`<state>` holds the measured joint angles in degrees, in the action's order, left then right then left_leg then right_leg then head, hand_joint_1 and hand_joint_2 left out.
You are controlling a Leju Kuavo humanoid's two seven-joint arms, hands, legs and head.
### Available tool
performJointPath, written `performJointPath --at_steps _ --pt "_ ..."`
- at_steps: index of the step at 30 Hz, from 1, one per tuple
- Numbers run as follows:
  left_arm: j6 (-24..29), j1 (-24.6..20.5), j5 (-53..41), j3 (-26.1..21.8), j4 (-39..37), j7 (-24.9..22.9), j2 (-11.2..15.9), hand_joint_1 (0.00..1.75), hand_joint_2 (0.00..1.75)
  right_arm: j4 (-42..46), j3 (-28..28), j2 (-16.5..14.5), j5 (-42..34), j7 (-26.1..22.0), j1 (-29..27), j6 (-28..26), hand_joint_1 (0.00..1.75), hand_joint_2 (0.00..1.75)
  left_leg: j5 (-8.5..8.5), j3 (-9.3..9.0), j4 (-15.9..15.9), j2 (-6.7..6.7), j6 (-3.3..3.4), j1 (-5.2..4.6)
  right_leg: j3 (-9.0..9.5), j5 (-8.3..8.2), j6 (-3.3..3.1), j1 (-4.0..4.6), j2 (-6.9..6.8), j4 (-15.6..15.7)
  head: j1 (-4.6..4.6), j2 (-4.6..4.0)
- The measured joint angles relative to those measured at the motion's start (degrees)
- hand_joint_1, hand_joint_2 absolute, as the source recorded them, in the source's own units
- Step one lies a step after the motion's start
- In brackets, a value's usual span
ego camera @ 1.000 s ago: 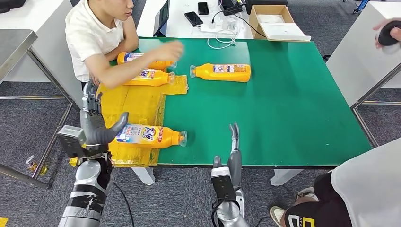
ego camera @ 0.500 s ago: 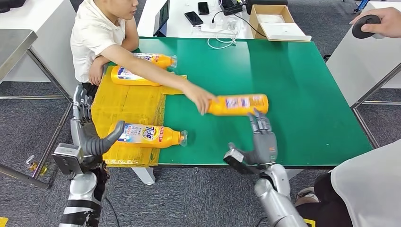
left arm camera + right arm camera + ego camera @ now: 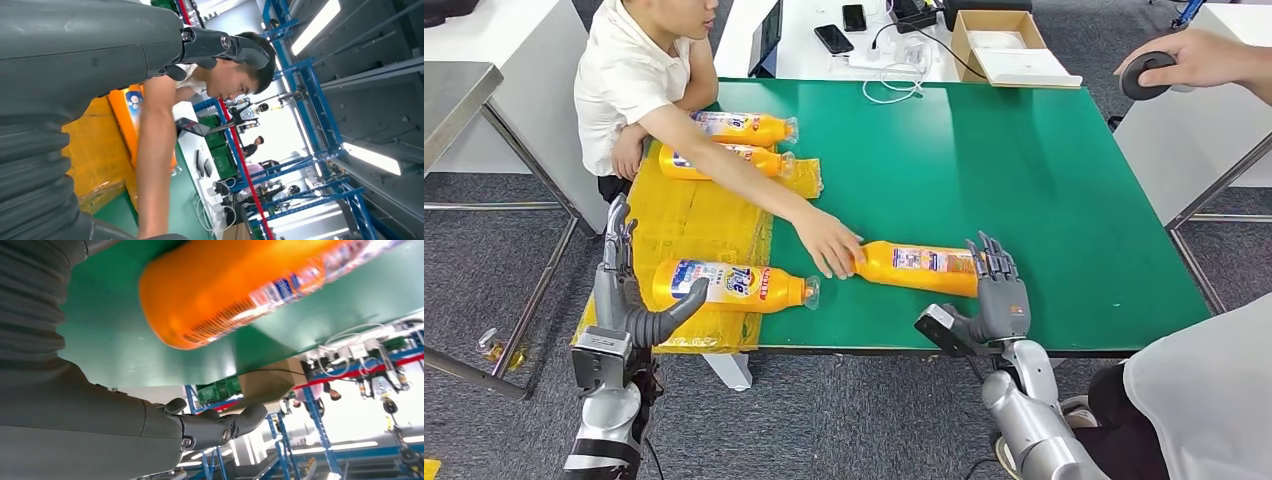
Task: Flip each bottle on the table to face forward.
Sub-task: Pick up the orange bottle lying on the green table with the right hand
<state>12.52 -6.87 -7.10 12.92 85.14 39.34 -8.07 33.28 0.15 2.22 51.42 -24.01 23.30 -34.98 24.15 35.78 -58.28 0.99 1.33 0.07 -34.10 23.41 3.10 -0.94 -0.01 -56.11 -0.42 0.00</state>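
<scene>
From the head view, a person's hand [image 3: 829,243] rests on the cap end of an orange bottle [image 3: 919,267] lying on the green table [image 3: 1044,200]. The right hand [image 3: 998,290], fingers spread and empty, sits at its base. The right wrist view shows that base close, slightly blurred. The left hand [image 3: 629,290], open, hovers beside a near-left bottle [image 3: 734,286] on yellow plastic sheeting [image 3: 694,225].

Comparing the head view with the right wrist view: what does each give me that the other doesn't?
Head view alone: the person's hand at the cap end of the orange plastic bottle lying on the green table, three more orange bottles on the yellow sheet, and the left hand raised beside the nearest of them.

Right wrist view alone: the bottle's rounded base close up, apart from the thumb.

Both: that bottle, the table, the right hand, open.
</scene>
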Motion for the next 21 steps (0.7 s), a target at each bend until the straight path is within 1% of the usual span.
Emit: performJointPath --at_steps 5,6,9,11,15,21 --pt "0.15 -0.07 -0.13 1.47 0.16 -1.16 0.00 0.00 1.75 -2.67 0.05 0.03 1.33 2.80 1.96 0.95 0.00 1.75 0.00 0.01 0.00 0.00 0.00 -0.01 -0.02 0.00 0.01 -0.01 0.00 0.00 -0.01 0.00" --pt "-0.49 -0.18 0.83 1.80 0.09 -2.37 -0.03 0.00 1.75 -3.26 0.08 0.02 1.43 3.59 2.54 1.39 0.00 1.75 0.00 0.01 0.00 -0.01 0.00 -0.01 -0.02 0.00 0.01 0.00 0.00 0.00 -0.01 0.00" --pt "-3.16 -1.07 5.33 2.63 -0.76 -8.68 -0.23 0.00 1.75 -5.03 0.17 -0.02 1.51 6.77 4.19 3.55 0.00 1.75 -0.01 0.01 0.00 0.00 0.00 0.00 -0.03 -0.01 0.01 0.01 0.00 0.00 0.00 0.00" --pt "-3.23 -1.93 6.10 3.14 -1.68 -11.29 -0.43 0.00 1.75 -6.06 0.25 -0.02 1.58 8.26 5.03 4.83 0.00 1.75 -0.01 0.01 0.00 0.00 0.00 0.01 -0.03 -0.01 0.01 0.01 0.00 -0.01 0.00 0.00" --pt "-3.10 -3.09 6.10 3.96 -2.85 -12.25 -0.71 0.00 1.75 -7.37 0.32 0.02 1.65 9.00 5.97 5.54 0.00 1.75 -0.01 0.01 0.00 -0.01 0.00 0.00 -0.03 -0.01 0.02 0.00 0.00 -0.01 -0.01 0.00" --pt "-3.10 -3.50 6.12 4.12 -3.51 -12.39 -0.83 0.00 1.75 -8.40 0.35 0.03 1.69 9.07 6.32 5.58 0.00 1.75 0.00 0.04 -0.01 -0.01 0.00 0.00 -0.06 -0.01 0.02 0.00 0.00 0.00 -0.02 0.00"
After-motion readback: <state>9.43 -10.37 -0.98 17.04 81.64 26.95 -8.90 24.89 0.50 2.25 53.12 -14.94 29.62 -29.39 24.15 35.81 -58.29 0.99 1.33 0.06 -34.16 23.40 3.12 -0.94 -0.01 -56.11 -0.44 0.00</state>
